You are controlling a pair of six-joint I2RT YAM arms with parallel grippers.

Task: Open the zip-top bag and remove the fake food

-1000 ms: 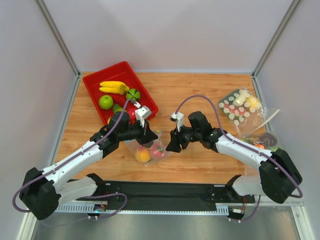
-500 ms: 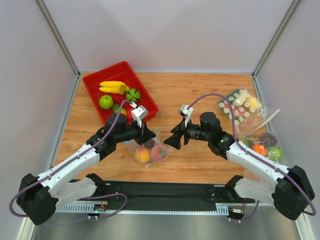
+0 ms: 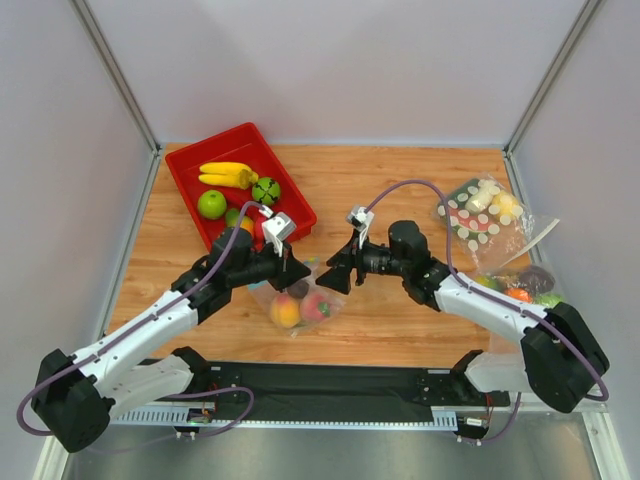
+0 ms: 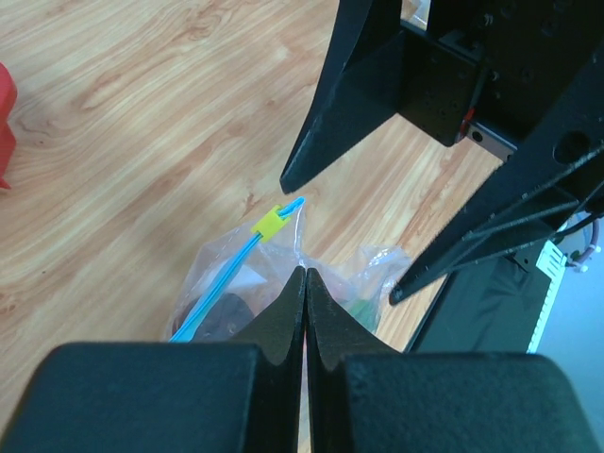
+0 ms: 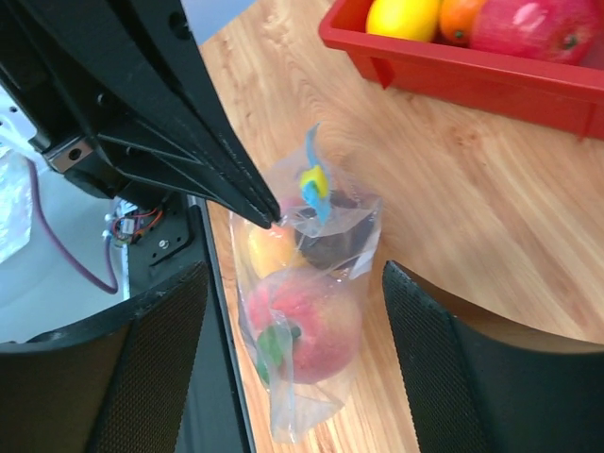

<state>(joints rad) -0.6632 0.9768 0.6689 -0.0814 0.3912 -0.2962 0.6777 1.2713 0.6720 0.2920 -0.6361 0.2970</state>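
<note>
The zip-top bag (image 3: pixel 300 300) lies on the wooden table near the front middle, with its blue zip strip (image 5: pixel 310 160) and yellow slider (image 4: pixel 272 223) at the top. Inside are the yellow-orange fruit (image 5: pixel 269 247), the pink-red peach (image 5: pixel 321 326) and the dark purple fruit (image 5: pixel 338 241). My left gripper (image 3: pixel 291 268) is shut and empty above the bag near the zip strip. My right gripper (image 3: pixel 335 278) is open and empty. Its fingers (image 5: pixel 142 359) stand on either side of the bag, apart from it.
A red tray (image 3: pixel 190 170) with bananas (image 3: pixel 226 174), a green apple (image 3: pixel 211 204) and other fruit stands at the back left, close behind the bag. A bigger crinkly bag (image 3: pixel 480 215) and loose fruit (image 3: pixel 530 285) lie at the right.
My right gripper has shifted a little left and back, closer to the bag's top. My left gripper is still shut in about the same place.
</note>
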